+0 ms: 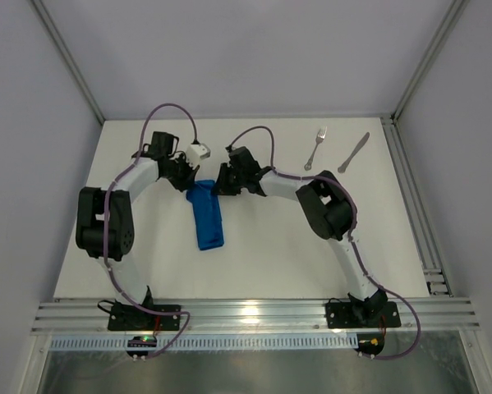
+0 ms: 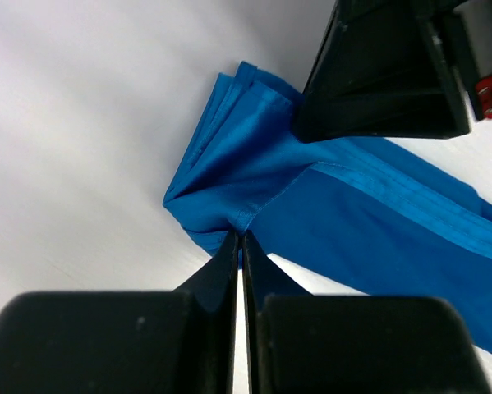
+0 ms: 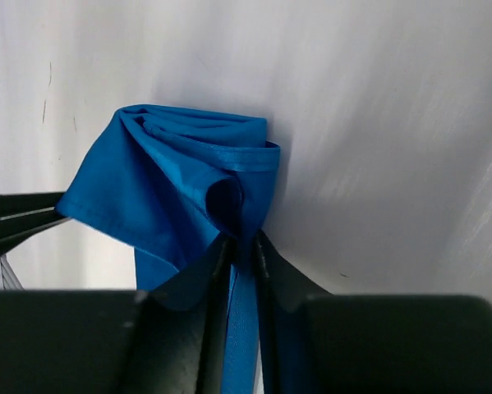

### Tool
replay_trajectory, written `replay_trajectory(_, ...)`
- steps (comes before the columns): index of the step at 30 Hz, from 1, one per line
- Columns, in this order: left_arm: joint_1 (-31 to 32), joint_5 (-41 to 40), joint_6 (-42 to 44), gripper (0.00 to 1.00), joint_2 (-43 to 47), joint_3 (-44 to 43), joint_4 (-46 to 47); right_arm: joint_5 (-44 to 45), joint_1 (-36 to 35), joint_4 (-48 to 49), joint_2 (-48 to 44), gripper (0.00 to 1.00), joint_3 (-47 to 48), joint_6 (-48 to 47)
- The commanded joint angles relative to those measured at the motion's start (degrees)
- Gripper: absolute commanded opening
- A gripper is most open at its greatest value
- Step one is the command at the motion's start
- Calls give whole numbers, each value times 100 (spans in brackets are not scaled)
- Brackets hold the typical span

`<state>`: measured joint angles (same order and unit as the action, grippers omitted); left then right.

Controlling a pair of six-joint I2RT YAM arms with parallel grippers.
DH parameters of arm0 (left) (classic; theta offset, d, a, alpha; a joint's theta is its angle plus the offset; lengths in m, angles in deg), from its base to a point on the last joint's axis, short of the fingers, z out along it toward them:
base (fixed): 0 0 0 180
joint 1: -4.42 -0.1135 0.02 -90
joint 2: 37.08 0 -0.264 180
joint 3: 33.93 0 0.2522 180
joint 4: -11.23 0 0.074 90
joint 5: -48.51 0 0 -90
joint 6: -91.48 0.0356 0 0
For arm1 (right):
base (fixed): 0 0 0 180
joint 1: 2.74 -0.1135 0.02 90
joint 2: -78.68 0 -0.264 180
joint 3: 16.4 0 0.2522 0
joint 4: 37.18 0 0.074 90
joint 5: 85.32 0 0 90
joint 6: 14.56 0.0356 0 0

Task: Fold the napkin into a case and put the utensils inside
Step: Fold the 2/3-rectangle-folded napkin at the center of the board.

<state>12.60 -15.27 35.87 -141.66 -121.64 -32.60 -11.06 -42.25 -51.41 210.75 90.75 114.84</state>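
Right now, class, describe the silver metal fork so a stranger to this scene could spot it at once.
On the white table, look to the far right corner. Two slim silver pieces lie there, apart. The small silver metal fork is the left one, tines at its far end, unlike the smooth-bladed metal knife.

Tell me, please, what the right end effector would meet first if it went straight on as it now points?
The bunched end of the blue napkin, which the right end effector pinches; beyond it probably the white table, though depth is unclear.
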Motion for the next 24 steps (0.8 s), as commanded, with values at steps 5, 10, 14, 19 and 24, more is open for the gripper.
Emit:
replay_trajectory(5,297,235,-345,0,-282,-444,-140,-121,-22,258,187,10,233,130)
replay_trajectory(10,368,252,-486,0,-643,-725,-316,-262,-22,345,135,6,242,103)
replay_trajectory(14,377,138,-591,1,-1011,-962,-474,-368,-22,398,126,5,251,86)
replay_trajectory(19,377,261,-732,3,-1223,-1156,-544,-473,-31,416,21,6,224,33)
replay_trajectory(24,377,533,-1179,3,-1302,-1253,-448,-464,-31,293,-164,7,136,-81)
